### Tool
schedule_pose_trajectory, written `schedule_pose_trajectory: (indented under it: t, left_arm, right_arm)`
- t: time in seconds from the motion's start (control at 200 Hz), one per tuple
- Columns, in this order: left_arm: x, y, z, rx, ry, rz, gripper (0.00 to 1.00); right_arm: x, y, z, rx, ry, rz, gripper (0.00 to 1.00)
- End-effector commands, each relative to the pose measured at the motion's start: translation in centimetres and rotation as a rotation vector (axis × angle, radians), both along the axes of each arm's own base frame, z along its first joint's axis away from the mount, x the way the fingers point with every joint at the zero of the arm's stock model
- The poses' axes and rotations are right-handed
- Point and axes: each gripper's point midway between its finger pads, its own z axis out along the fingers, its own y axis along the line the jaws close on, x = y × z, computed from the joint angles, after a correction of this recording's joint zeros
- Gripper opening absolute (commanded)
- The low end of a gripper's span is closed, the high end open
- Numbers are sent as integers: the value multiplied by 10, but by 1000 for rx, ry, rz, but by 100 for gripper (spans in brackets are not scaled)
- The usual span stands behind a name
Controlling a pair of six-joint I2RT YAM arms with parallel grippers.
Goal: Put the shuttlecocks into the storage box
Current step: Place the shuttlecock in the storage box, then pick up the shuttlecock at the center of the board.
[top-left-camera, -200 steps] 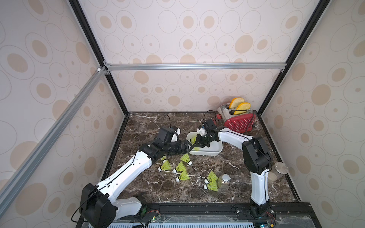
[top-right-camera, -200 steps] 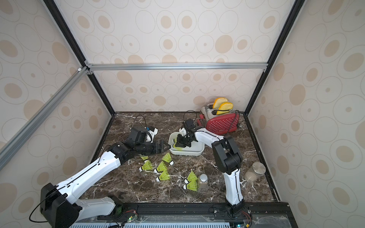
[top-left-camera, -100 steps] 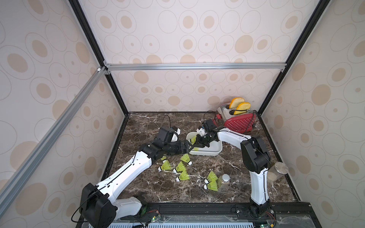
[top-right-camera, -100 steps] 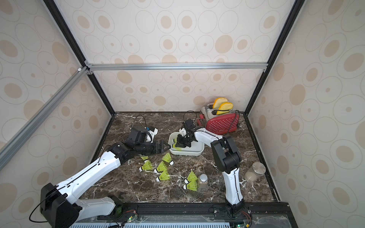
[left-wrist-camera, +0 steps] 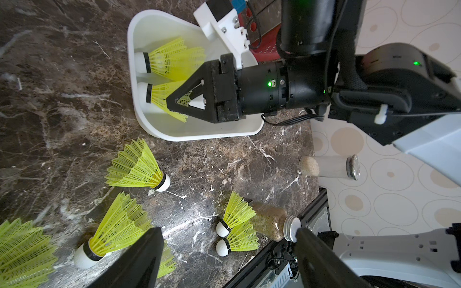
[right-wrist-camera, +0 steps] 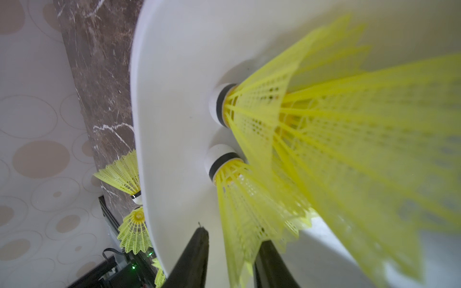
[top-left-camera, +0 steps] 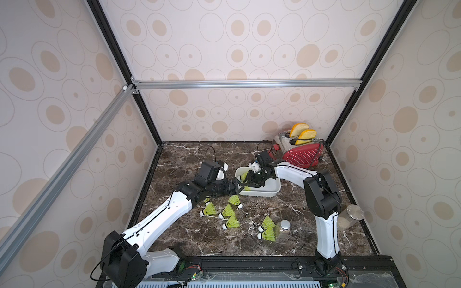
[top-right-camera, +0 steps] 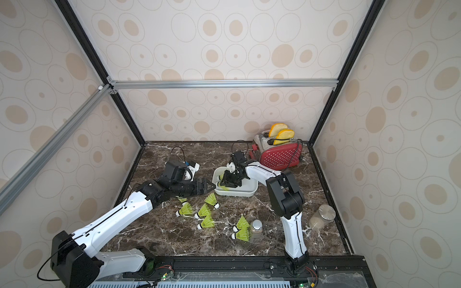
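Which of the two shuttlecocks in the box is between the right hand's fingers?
The shuttlecock nearer the loose ones on the table: the right hand straddles its skirt; the other shuttlecock lies beside, clear of it.

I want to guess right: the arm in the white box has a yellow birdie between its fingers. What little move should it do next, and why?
Probably lift the right gripper straight out of the storage box. Its jaws look parted, and that shuttlecock already lies on the box floor beside another shuttlecock, so it seems delivered.

place: lab robot cell | evidence: aluminium frame (top-left-camera: 244, 83), wallpapered panels (top-left-camera: 224, 37), marble tabletop (top-left-camera: 187, 159)
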Motion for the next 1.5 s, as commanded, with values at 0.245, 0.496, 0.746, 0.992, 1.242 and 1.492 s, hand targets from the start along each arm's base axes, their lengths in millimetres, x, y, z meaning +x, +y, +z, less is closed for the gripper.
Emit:
schedule_pose_trajectory:
  t: [0.245, 0.496, 0.746, 0.992, 1.242, 1.492]
  left_arm:
    - [-1, 1, 10, -26, -22, 0, 86]
    - [-3, 3, 13, -21, -30, -4, 86]
    - [-9, 6, 16, -6, -32, -23, 86]
    - [-23, 8, 17, 6, -14, -69, 86]
    - [-53, 12, 6, 12, 15, -161, 87]
    - [-86, -2, -19, 1, 91, -290, 87]
  right_arm:
    - [1, -14, 38, -30, -55, -29, 47]
    - [-3, -26, 61, -34, -89, -59, 51]
    - [-16, -46, 92, -58, -139, -61, 54]
    - [-58, -78, 109, -107, -143, -14, 51]
    - [-127, -113, 92, -155, -27, 91, 47]
    - [-175, -129, 56, -157, 89, 148, 44]
